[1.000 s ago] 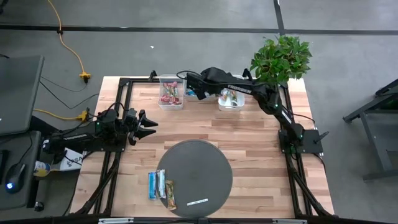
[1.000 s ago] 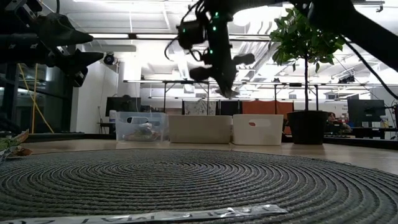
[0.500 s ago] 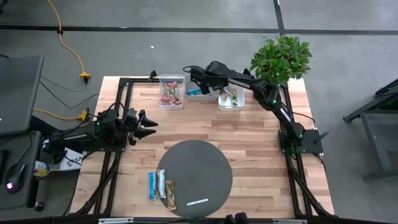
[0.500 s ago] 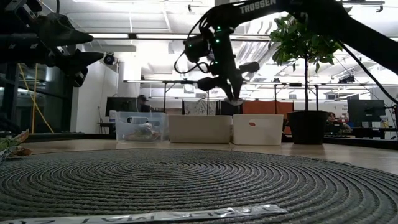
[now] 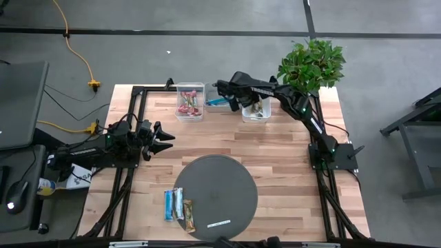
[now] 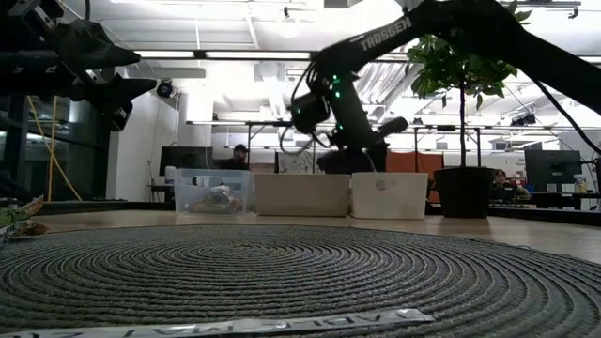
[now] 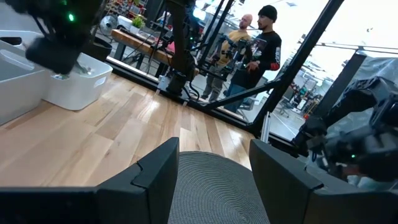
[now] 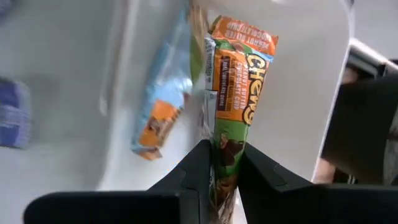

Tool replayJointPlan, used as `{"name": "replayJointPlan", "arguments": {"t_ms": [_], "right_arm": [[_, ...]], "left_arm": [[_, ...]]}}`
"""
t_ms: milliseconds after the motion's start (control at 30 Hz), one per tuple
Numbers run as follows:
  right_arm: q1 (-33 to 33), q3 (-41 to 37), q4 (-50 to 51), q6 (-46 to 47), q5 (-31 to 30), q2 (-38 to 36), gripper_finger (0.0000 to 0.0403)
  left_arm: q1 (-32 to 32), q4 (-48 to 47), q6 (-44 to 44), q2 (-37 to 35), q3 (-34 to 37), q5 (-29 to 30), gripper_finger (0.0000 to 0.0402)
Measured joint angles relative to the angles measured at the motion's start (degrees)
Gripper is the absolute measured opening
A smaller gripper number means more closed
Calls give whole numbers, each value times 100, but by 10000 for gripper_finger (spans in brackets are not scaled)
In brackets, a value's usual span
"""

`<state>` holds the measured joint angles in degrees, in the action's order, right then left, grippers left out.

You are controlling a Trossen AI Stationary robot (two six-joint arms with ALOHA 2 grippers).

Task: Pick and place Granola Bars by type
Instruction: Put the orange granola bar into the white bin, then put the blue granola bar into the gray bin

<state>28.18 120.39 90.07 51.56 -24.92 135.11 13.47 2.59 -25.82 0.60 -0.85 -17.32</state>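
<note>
Lower centre of the high view: round grey mat (image 5: pixel 215 188). At its lower-left edge three Granola Bars (image 5: pixel 178 204) lie side by side, partly on the mat, unsorted; a white label strip (image 5: pixel 219 223) lies near its bottom edge. The low view shows mat weave and that strip, with these bars' wrappers at its left edge.

Left of frame, mid-height: left gripper (image 5: pixel 162 140) hovers parked over bare table, fingers spread, nothing between them. The left wrist view confirms the empty gap, with mat below and people beyond the table.

Top centre: three bins in a row. Clear bin (image 5: pixel 190 102) holds red-pink bars; the middle bin (image 5: pixel 219 103) shows a blue wrapper; the white bin (image 5: pixel 256 111) holds brown-orange-green ones. One type per bin, evidently.

Right gripper (image 5: pixel 245 105) is down at the white bin. Only the right wrist view shows its load: fingers pinched on the lower end of a green-orange bar (image 8: pixel 235 106), hanging upright inside the white wall, with another bar (image 8: pixel 163 112) beside it. Judged: drop pending. The low view hides the bin contents behind the opaque wall.
</note>
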Motion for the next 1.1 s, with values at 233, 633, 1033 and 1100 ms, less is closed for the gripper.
{"name": "replayJointPlan", "arguments": {"t_ms": [233,633,1033,1100], "right_arm": [[-13,-520,-23,68,120,-66,61],[-50,-131,-74,-205,-419,-46,132],[-297,1377,-184,-539,-207,-44,165],[-404,1417,-515,-712,-54,-171,165]], "left_arm": [[0,0,0,0,-2,0,193],[0,0,0,0,0,0,193],[0,0,0,0,-2,0,193],[0,-2,0,0,1,2,193]]}}
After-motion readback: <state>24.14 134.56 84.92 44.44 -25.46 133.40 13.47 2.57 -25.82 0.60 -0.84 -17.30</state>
